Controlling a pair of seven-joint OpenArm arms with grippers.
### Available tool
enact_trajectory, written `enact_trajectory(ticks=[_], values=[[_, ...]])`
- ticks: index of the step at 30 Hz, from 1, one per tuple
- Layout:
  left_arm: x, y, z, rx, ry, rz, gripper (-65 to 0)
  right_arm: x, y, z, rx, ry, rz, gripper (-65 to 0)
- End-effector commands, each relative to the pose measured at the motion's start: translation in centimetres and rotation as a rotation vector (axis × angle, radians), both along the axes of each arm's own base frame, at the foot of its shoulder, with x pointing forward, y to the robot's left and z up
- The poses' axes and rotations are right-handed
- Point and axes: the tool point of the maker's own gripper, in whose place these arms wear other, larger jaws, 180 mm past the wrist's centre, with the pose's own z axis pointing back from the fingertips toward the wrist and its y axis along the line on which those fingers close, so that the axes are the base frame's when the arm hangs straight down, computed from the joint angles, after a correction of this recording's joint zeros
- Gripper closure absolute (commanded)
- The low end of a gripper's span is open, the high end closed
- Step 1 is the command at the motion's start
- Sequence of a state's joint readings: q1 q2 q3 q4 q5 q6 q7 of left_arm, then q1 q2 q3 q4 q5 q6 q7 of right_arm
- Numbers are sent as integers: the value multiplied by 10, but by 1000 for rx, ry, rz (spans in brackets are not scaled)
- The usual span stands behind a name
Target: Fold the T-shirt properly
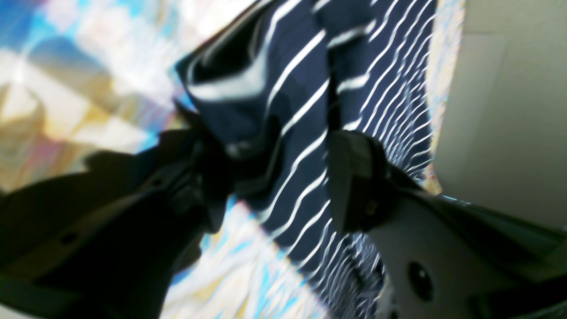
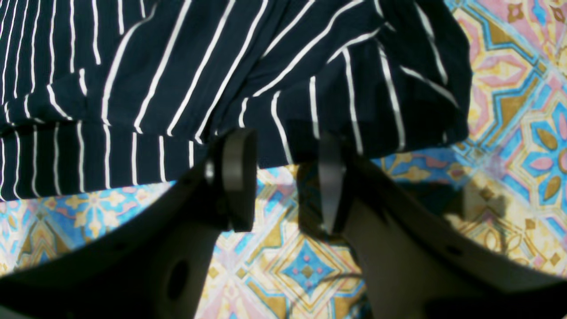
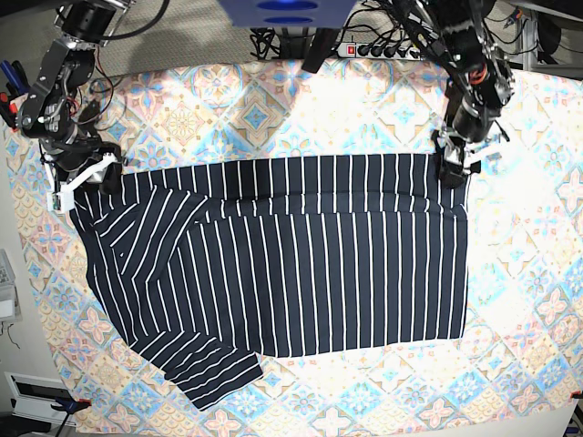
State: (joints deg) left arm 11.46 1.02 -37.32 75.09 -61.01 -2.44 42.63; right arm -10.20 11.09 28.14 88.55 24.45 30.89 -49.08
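The dark navy T-shirt (image 3: 301,264) with thin white stripes lies spread across the table, one sleeve (image 3: 205,373) pointing to the front left. My left gripper (image 3: 453,171) is down at the shirt's far right corner. In the left wrist view the striped cloth (image 1: 301,110) runs between its two fingers, which stand wide apart; the left gripper (image 1: 279,146) is open. My right gripper (image 3: 80,182) sits at the shirt's far left corner. In the right wrist view the right gripper (image 2: 283,146) is open, with the shirt's edge (image 2: 199,66) at its fingertips and tablecloth showing in the gap.
A pastel diamond-tile tablecloth (image 3: 273,109) covers the table. A power strip with cables (image 3: 383,47) lies past the back edge. Small items (image 3: 7,96) sit beyond the left edge. A pale flat surface (image 1: 509,110) fills the right of the left wrist view.
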Motion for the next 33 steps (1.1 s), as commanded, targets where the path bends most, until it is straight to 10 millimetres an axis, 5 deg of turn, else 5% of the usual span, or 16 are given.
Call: enact_trajectory(ticks=[1, 5, 10, 17, 26, 33], values=[[-2, -3, -6, -1, 37, -9, -346, 10, -6, 16, -13, -58, 1, -224], [11, -7, 0, -10, 13, -20, -321, 10, -7, 16, -11, -58, -4, -227], [13, -7, 1, -10, 8, -24, -127, 2, -22, 15, -14, -54, -55, -230], [10, -7, -1, -10, 12, -25, 0, -12, -36, 8, 38, -22, -140, -309], [9, -6, -1, -7, 14, -25, 0, 1, -22, -37, 415, -25, -280, -326], [3, -5, -3, -7, 25, -24, 0, 18, -15, -44, 492, -28, -304, -325]])
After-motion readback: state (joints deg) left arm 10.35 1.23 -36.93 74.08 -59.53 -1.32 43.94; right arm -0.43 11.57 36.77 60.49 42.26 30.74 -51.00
